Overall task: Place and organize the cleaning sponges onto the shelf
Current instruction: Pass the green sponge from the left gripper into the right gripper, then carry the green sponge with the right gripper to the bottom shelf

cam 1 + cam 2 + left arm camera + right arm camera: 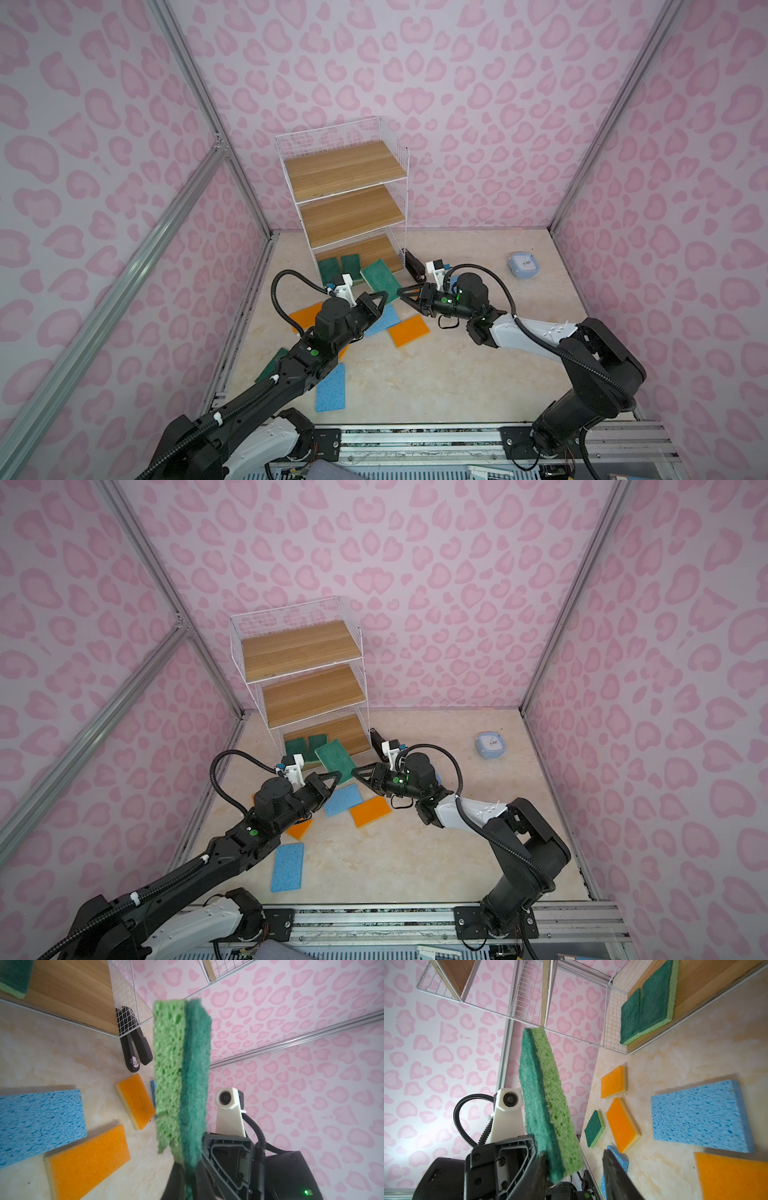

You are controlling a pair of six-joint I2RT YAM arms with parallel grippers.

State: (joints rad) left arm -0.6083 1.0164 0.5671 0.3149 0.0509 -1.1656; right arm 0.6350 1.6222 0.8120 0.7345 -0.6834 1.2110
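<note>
Left wrist: green sponge [182,1076] in left end effector [188,1174]

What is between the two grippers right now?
A green sponge, pinched by the left gripper, with the right gripper open around it; both wrist views show it.

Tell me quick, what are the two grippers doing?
Left gripper: shut on a green sponge.
Right gripper: open, jaws either side of that sponge.

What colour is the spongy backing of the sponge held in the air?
Light green; the held sponge shows it best in the left wrist view.
</note>
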